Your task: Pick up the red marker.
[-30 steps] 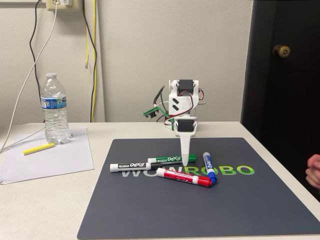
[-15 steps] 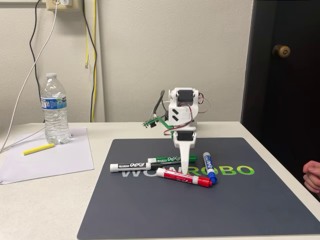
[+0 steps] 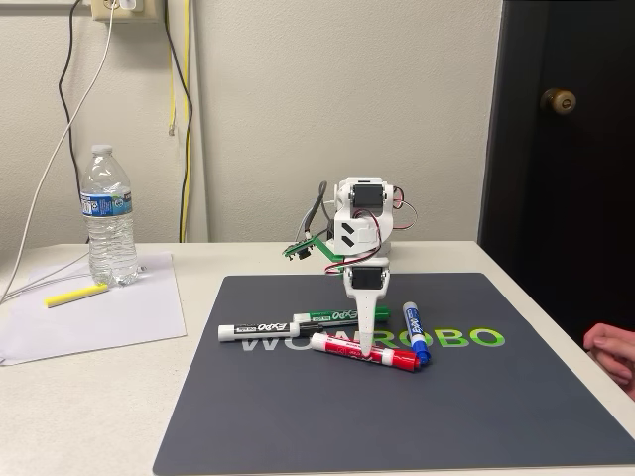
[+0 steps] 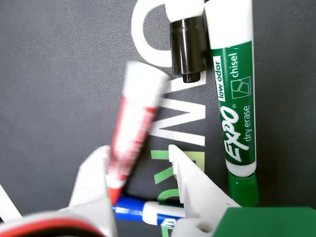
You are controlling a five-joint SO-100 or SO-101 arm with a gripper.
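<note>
Your white two-finger gripper (image 4: 140, 163) is reaching down onto the dark mat (image 3: 298, 416) with its jaws partly open, straddling the slim white-barrelled red marker with the red cap (image 4: 134, 123), which is lying between the fingers; it looks blurred in the wrist view, so I cannot tell whether they are gripping it. The green-capped white marker (image 4: 237, 108) is lying just beside the right finger in that view, and a blue-capped marker (image 4: 143, 211) is lying under the gripper base.

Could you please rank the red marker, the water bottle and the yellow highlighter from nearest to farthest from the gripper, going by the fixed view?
1. Red marker: right beneath the gripper, on the dark mat.
2. Yellow highlighter: far left, on the white paper.
3. Water bottle: far left, behind the highlighter; these two are nearly too close to call.
</note>
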